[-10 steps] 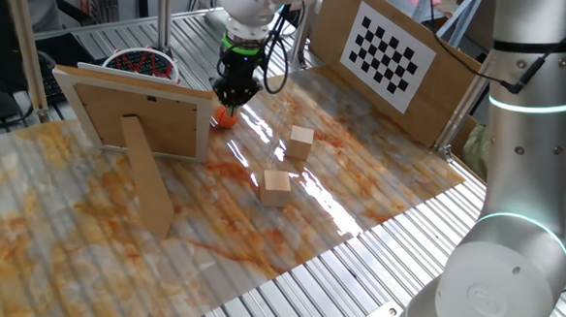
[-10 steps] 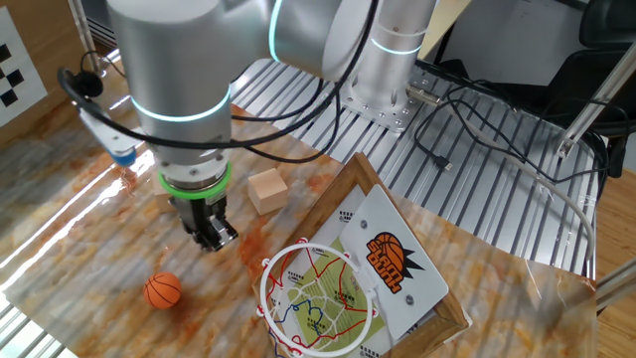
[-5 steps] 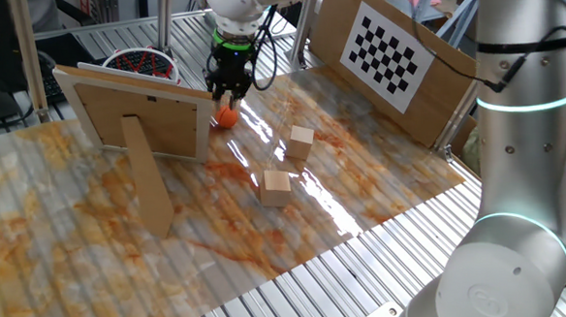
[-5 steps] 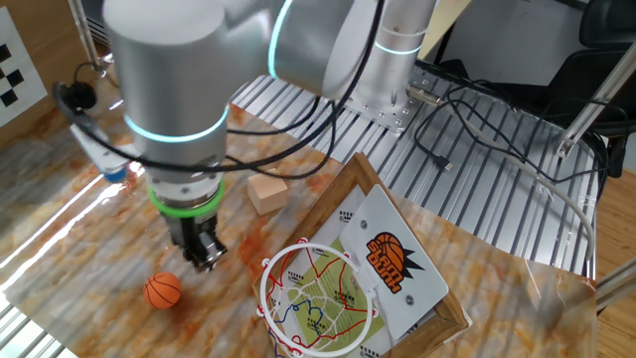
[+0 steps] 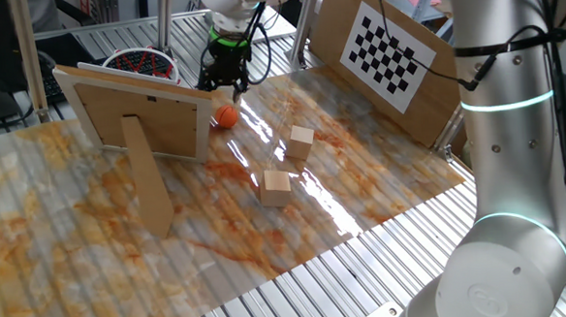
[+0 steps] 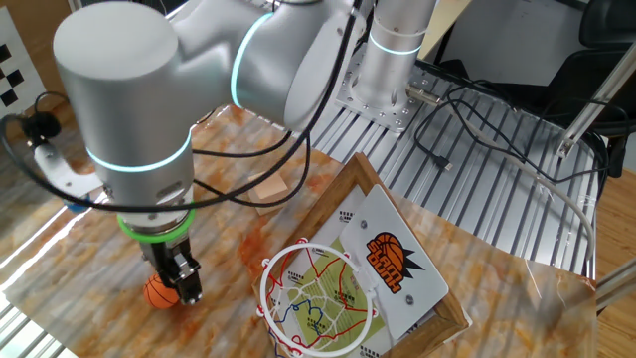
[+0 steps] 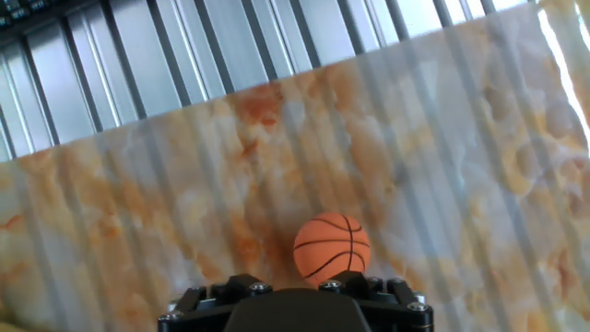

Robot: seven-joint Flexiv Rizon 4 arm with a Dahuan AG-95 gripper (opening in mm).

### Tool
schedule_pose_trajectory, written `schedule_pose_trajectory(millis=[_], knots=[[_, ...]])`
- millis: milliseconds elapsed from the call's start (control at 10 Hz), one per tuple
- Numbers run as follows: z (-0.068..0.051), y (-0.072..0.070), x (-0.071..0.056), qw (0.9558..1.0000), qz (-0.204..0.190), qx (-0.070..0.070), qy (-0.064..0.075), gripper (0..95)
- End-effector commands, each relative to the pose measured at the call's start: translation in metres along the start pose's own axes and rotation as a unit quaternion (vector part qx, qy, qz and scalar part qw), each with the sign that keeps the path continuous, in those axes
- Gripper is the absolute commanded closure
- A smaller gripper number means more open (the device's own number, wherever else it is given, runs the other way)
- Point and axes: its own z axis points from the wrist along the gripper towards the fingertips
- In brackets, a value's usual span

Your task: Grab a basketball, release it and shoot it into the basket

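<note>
The small orange basketball lies on the marbled tabletop just right of the framed board. It also shows in the other fixed view and in the hand view. My gripper hangs low, just behind and above the ball, and holds nothing. In the other fixed view the gripper is right beside the ball, its tips some way above the table. The hand view shows only the gripper's body at the bottom edge, so the jaw gap is hidden. The basket, a white-rimmed hoop with red netting, is fixed to the board; its rim shows behind the board.
The framed wooden board with prop stands left of the ball. Two tan wooden cubes lie mid-table. Both cubes are clear of the arm. A checkerboard panel leans at the right. Metal slats border the mat.
The gripper has moved away from the cubes to the far side of the ball and has come lower, ending right beside it. The ball has not moved.
</note>
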Motion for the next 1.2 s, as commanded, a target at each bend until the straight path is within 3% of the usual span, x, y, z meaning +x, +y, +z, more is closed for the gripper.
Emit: schedule_pose_trajectory(millis=[100, 600, 1200], knots=[[0.006, -0.001, -0.002, 0.9999, -0.010, 0.000, 0.000, 19.0], [0.023, -0.012, -0.012, 0.9995, -0.030, -0.005, -0.006, 19.0], [0.043, -0.021, -0.016, 0.9990, -0.041, -0.015, -0.011, 19.0]])
